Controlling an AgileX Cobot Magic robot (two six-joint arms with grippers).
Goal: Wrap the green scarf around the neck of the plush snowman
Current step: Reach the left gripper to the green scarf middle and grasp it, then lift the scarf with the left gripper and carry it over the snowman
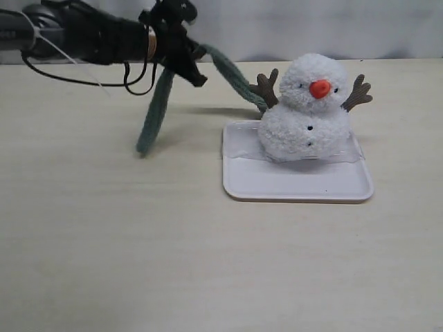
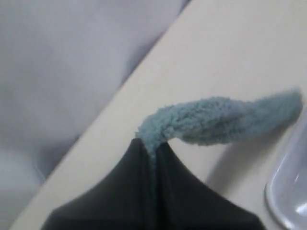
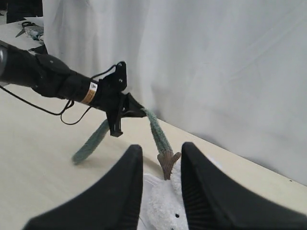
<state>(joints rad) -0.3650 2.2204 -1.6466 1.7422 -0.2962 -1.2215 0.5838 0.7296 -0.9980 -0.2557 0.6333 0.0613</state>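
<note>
Cream tabletop (image 1: 104, 242) beneath left pincer (image 1: 195, 75), tight on raised middle of green scarf (image 1: 156, 111).

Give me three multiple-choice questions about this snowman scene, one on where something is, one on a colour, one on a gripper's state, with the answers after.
1. Where does the plush snowman sit?
A. in a basket
B. on the white tray
C. on a blue plate

2. What colour is its nose?
A. orange-red
B. blue
C. yellow

3. How is the left gripper?
A. open and empty
B. shut on a twig arm
C. shut on the green scarf

Answers:
1 B, the tray's rim shows around the snowman's body.
2 A, the nose stands out orange-red on the white face.
3 C, the closed jaws pinch the scarf, which hangs from them.
</note>
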